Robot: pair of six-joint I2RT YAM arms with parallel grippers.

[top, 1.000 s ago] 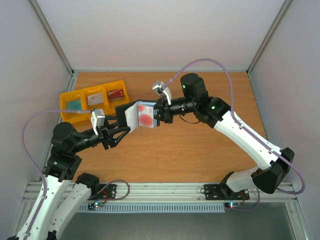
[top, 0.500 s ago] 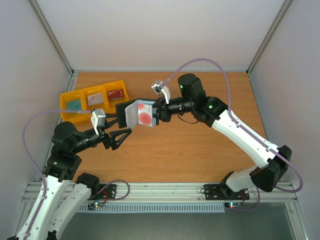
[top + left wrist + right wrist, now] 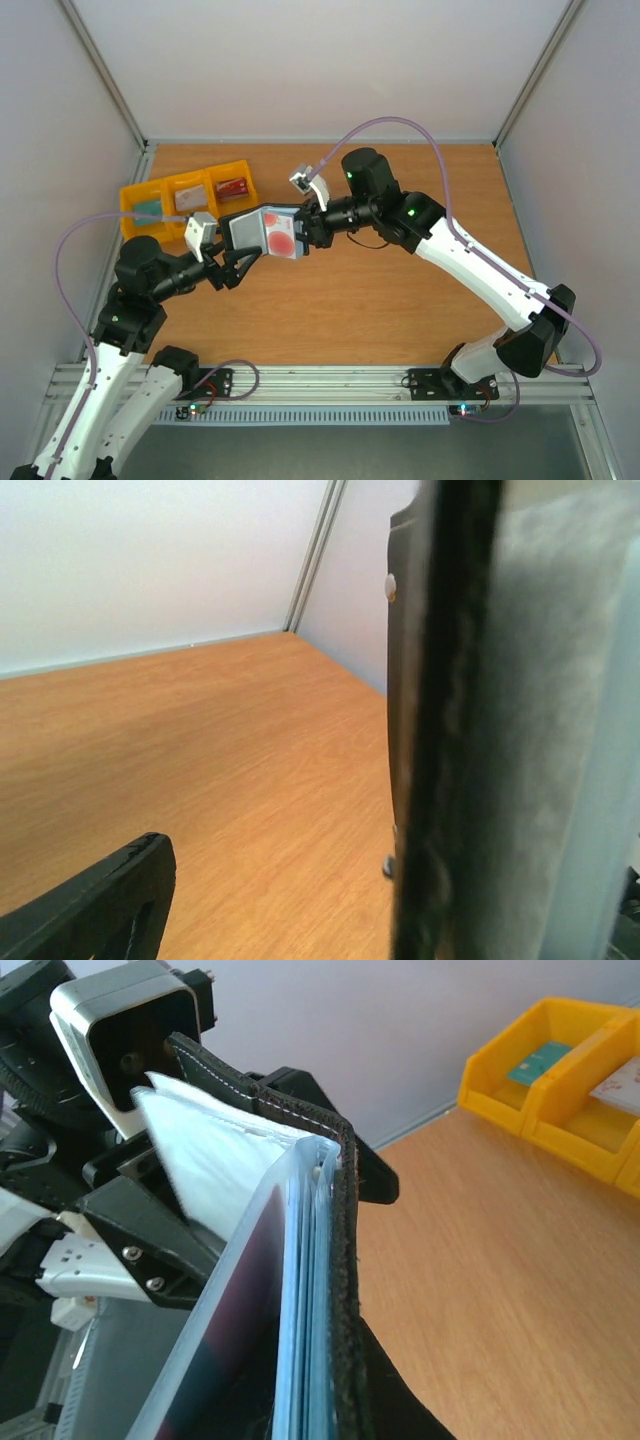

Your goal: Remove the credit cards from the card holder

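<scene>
Right gripper [image 3: 305,230] is clamped on the right edge of the open wallet [image 3: 248,232], holding it in the air above the table [image 3: 400,300] with its inner side facing up. The white card [image 3: 280,233] with the red circle sits in its pocket. Over the last second the wallet has been carried leftward and tipped flatter. The left gripper [image 3: 238,264], which had backed off, has come up to its near-left edge, jaws apart.

From the left wrist, one of its fingers [image 3: 100,905] shows low on the left and the wallet's edge fills the right; nothing is pinched.

From the right wrist, the cards sit edge-on in the pockets, with yellow bins [image 3: 540,1080] behind. No card is out yet; the left gripper looks placed to grip the wallet's left edge.
</scene>
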